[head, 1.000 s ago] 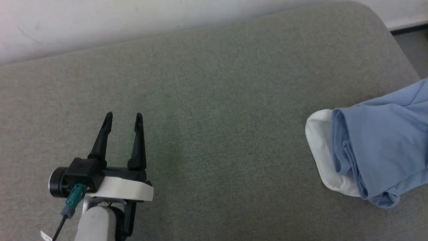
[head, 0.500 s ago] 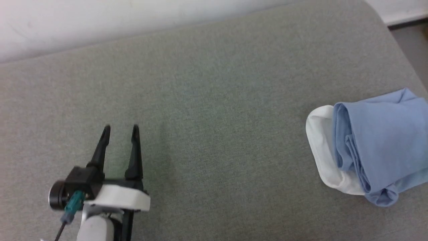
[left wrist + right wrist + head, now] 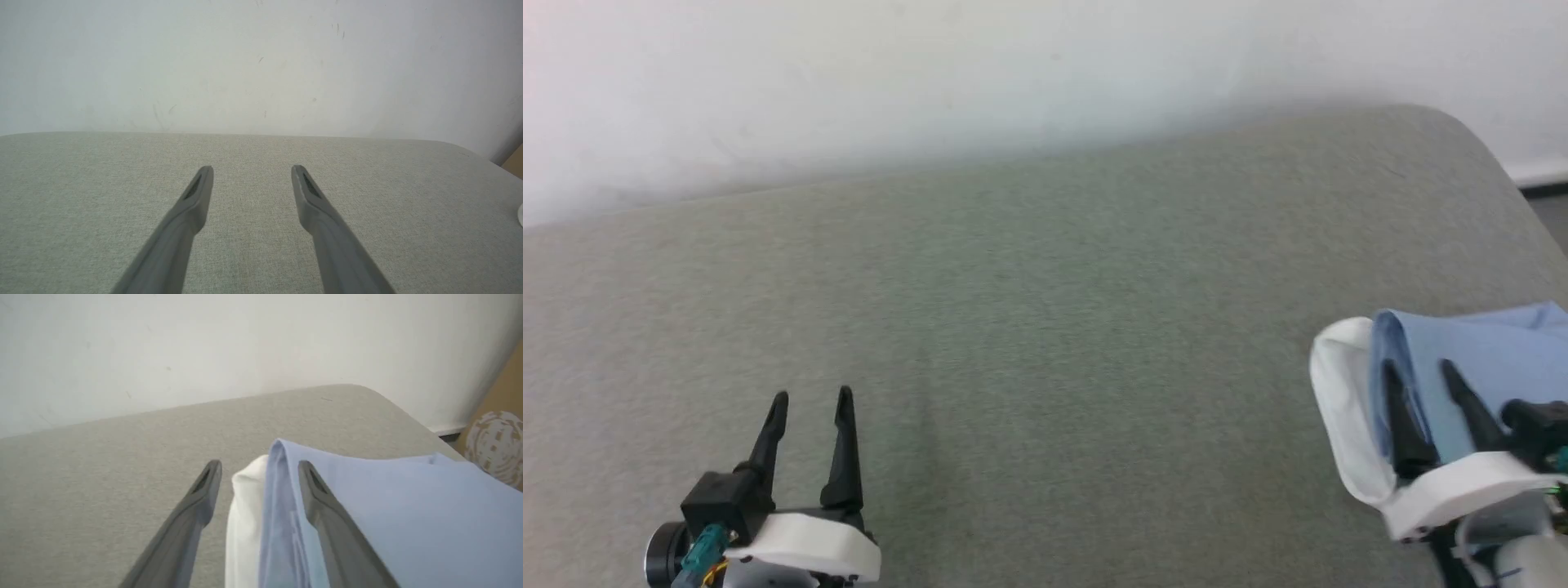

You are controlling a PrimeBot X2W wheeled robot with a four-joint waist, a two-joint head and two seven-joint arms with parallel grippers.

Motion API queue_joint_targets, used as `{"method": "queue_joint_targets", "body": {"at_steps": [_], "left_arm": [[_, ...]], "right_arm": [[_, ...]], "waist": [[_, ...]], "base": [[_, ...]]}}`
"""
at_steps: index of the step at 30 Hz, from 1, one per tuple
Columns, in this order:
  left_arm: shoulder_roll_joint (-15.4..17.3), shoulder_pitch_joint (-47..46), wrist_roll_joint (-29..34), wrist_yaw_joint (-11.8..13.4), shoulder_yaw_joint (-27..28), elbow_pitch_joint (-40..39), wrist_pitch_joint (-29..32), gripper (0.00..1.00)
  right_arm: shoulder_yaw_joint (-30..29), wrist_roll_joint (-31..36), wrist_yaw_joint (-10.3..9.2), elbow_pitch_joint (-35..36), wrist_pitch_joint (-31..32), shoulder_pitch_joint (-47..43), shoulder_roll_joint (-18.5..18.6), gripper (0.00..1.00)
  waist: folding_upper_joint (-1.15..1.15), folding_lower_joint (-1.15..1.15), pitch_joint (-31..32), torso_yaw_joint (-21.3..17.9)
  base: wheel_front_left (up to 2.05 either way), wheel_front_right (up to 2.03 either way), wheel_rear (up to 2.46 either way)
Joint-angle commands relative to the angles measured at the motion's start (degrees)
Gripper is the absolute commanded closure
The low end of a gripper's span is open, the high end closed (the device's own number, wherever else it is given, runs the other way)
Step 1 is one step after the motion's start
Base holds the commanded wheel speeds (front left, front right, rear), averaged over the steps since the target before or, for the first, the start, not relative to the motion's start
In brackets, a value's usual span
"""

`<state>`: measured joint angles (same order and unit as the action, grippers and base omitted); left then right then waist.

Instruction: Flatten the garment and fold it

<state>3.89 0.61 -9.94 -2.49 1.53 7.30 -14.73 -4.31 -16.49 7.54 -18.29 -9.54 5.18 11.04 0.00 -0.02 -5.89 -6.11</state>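
Observation:
The garment is a bunched light blue bundle with a white edge, lying at the right end of the grey padded surface. My right gripper hovers over its left side, open. In the right wrist view the garment's white edge and a blue fold lie between the spread fingers of the right gripper, and the jaws are not closed on them. At the lower left my left gripper is open above bare surface. Nothing sits between the fingers of the left gripper.
A white wall runs along the far edge of the padded surface. The surface's far right corner is rounded, with floor beyond it. A brown cardboard box with a white pattern stands off the right end.
The head camera has tilted, showing more wall. The garment's lifted right part dropped into a compact bundle. My right gripper has come into view, open over it. The left gripper stays open.

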Motion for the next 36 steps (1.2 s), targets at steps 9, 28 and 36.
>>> {"method": "queue_joint_targets", "body": {"at_steps": [9,28,36], "left_arm": [[4.3,0.9,-1.7,-2.3,1.3,3.9,0.9,0.00],[4.5,1.7,-1.4,-1.7,-0.8,3.2,0.5,0.00],[4.5,0.7,-1.1,-1.8,-1.0,3.0,1.3,1.00]], "right_arm": [[2.5,6.0,-0.05,15.9,2.8,-6.6,-5.9,0.00],[2.6,10.1,-0.05,23.8,6.8,-14.1,-8.1,0.00],[2.8,10.0,0.01,23.4,6.6,-13.6,-7.9,1.00]], "waist": [[0.00,0.02,4.2,7.0],[0.00,0.02,6.0,7.4],[0.00,0.02,6.0,7.5]], "base": [[0.00,0.00,0.00],[0.00,0.00,0.00],[0.00,0.00,0.00]]}}
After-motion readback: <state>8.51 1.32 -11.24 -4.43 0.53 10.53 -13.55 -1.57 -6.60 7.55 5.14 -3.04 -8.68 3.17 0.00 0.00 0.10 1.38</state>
